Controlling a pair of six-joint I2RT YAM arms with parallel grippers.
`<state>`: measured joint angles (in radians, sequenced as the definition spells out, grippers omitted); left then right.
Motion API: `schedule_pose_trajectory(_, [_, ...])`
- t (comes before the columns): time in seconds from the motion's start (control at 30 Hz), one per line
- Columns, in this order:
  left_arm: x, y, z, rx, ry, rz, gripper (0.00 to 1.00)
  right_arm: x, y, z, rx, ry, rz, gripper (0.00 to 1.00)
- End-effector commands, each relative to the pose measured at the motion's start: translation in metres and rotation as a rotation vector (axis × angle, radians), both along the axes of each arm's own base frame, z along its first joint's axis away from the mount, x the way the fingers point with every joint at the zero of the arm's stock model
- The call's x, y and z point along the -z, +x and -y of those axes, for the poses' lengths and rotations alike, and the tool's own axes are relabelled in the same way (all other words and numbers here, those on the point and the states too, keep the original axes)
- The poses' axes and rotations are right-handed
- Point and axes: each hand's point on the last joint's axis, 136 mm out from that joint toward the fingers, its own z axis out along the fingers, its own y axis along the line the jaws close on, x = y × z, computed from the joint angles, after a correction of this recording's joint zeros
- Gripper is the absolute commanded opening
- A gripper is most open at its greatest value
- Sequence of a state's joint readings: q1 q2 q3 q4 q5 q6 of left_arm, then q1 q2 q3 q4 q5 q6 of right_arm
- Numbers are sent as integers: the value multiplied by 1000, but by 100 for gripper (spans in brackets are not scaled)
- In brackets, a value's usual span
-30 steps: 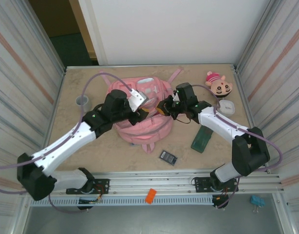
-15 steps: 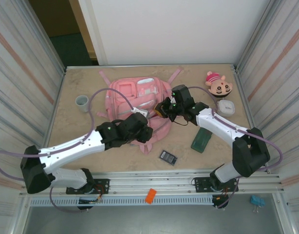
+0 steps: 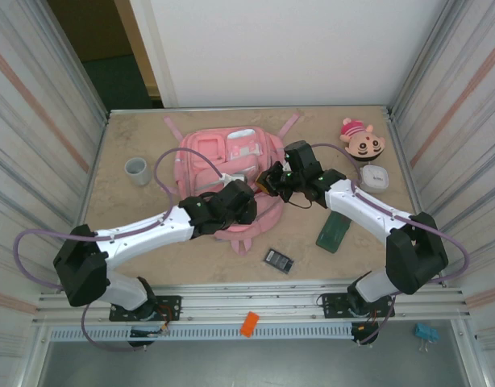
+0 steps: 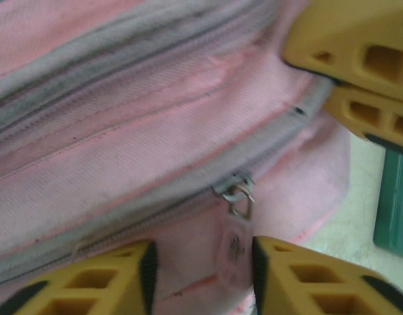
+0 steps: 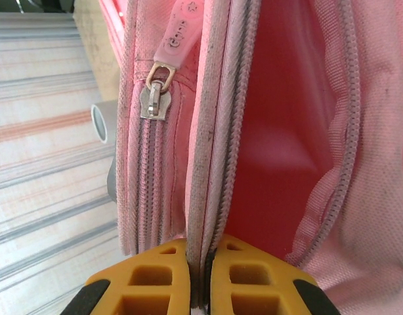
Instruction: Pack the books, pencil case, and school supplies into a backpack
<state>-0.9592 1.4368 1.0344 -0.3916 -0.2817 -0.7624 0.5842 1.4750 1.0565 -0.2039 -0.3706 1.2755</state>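
A large pink fabric backpack [image 3: 231, 153] with white-trimmed front pockets lay flat near the middle of a tan tabletop [image 3: 143, 133]. Seen from above, two white-and-black robot arms reached onto it from the near edge.

The left arm stretched in from the left, its wrist over the near part of the bag. From that wrist's camera, the left gripper [image 4: 201, 259] had its yellow fingers apart, one on each side of a pink zip pull tab [image 4: 234, 243]. The tab hung from a metal slider on a grey-edged zip. It lay close to the right-hand finger, and whether they touched could not be told.

The right gripper [image 5: 201, 279] came in at the bag's right side. Its own camera showed its two yellow fingers pressed together on the zip-edged rim of the bag's opening. The pink inside of the compartment gaped beside that rim.

A long, narrow dark green pencil case [image 3: 334, 231] lay on the table just right of the bag, near the right forearm. A small dark rectangular calculator-like item [image 3: 278, 260] with a grid pattern lay nearer the front edge, apart from the bag.

A grey cup [image 3: 135, 169] stood left of the bag. A doll head [image 3: 363, 141] with a pink hat sat at the far right, with a small white rounded object [image 3: 376, 176] just in front of it.
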Motion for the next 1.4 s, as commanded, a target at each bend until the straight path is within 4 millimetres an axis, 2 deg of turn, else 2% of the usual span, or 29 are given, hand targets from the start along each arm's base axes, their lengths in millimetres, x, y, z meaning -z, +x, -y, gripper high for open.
schedule_pose_trajectory(0.0, [2, 15, -1, -58, -27, -2, 23, -43, -5, -8, -49, 62, 65, 0])
schedule_pose_trajectory(0.1, [0, 18, -4, -47, -5, -7, 7, -43, -7, -4, -55, 60, 58, 0])
schedule_pose_trajectory(0.2, [-3, 13, -11, -26, -10, -7, 0, -39, -4, 8, -52, 47, 42, 0])
schedule_pose_trajectory(0.27, [-5, 7, -16, -11, -26, -4, 0, -35, 0, 20, -45, 37, 31, 0])
schedule_pose_trajectory(0.4, [1, -9, -42, -19, -15, -11, 0, -34, 16, 47, -25, 29, 46, 0])
schedule_pose_trajectory(0.5, [0, -15, -56, -20, -26, 8, 0, -38, 25, 59, -21, 36, 52, 0])
schedule_pose_trajectory(0.57, [-3, -15, -59, 1, -65, 31, 0, -44, 28, 61, -26, 45, 63, 0])
schedule_pose_trajectory(0.63, [-13, -11, -53, 44, -121, 75, 0, -47, 28, 59, -28, 53, 64, 0])
schedule_pose_trajectory(0.77, [-37, -1, -30, 151, -197, 165, 0, -50, 19, 43, -6, 86, 34, 41])
schedule_pose_trajectory(0.9, [-51, 6, -4, 237, -236, 186, 0, -43, 8, 22, 47, 125, 3, 56])
schedule_pose_trajectory(1.03, [-63, 10, 11, 272, -291, 205, 0, -33, -2, 5, 69, 114, -15, 58])
schedule_pose_trajectory(1.2, [-65, 8, 13, 298, -283, 212, 0, -28, 1, -4, 77, 95, -4, 55])
schedule_pose_trajectory(1.27, [-63, 6, 11, 301, -273, 209, 0, -22, 4, -8, 68, 84, -13, 51])
schedule_pose_trajectory(1.37, [-62, 6, 3, 281, -255, 208, 0, -21, 10, -14, 45, 72, 3, 33])
